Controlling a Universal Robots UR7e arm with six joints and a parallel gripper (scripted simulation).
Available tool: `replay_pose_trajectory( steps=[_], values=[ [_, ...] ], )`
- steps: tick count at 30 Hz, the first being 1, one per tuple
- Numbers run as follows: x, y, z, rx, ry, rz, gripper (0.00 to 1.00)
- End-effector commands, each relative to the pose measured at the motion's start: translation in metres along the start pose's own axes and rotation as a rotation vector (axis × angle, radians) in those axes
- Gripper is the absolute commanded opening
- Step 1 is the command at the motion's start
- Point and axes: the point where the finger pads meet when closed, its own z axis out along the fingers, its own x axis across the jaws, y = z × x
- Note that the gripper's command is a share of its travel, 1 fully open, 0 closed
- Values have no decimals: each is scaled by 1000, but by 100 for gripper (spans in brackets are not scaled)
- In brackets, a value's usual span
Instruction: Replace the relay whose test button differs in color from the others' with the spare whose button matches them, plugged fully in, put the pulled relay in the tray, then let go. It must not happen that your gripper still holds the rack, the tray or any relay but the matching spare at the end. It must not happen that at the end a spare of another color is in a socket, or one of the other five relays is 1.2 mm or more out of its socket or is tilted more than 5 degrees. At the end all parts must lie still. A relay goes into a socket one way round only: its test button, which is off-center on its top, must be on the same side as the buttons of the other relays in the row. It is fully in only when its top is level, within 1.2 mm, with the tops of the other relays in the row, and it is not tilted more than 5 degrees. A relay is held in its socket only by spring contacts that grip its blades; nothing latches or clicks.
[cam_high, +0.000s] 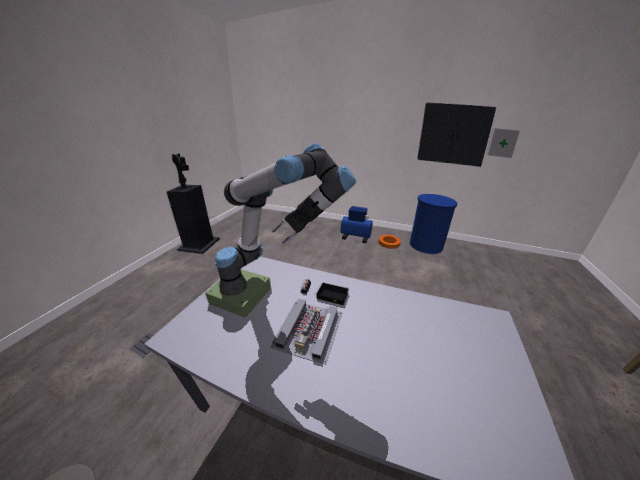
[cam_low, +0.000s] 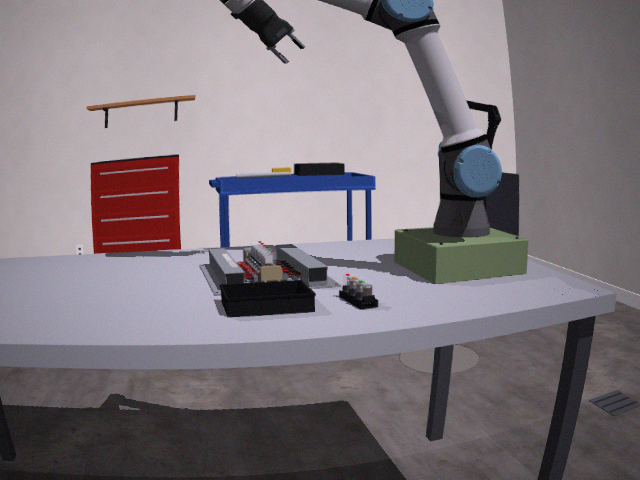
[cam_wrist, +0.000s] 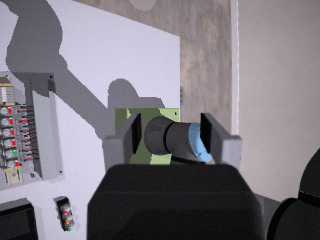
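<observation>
The pincer (cam_low: 287, 47) hangs high above the tabletop (cam_low: 129, 315), jaws fully apart and holding nothing. Far below it sit the relay row (cam_low: 262, 252), tray (cam_low: 267, 298) and spares (cam_low: 357, 289).

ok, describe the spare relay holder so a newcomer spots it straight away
On the grey table, start at the arm's green base block and look toward the relay panel. The spare holder sits between them, beside the black tray: a much smaller black block, carrying a few upright relays with coloured buttons.
</observation>
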Motion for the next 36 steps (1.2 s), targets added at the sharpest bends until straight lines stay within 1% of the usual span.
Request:
replay_pose_trajectory(
  steps=[1, 4, 16, 17, 21, 33, 34, 36],
  values=[
    [2, 5, -23, 0, 0, 1, 100],
    [4, 13, -58, -2, 2, 1, 100],
    [4, 13, -58, -2, 2, 1, 100],
    [4, 15, -65, 4, -7, 0, 100],
    [7, 25, -111, -2, 2, 1, 100],
    [7, 25, -111, -2, 2, 1, 100],
    [8, 27, -112, 98, -137, 0, 100],
    [8, 29, -127, 48, -67, 0, 100]
  ],
)
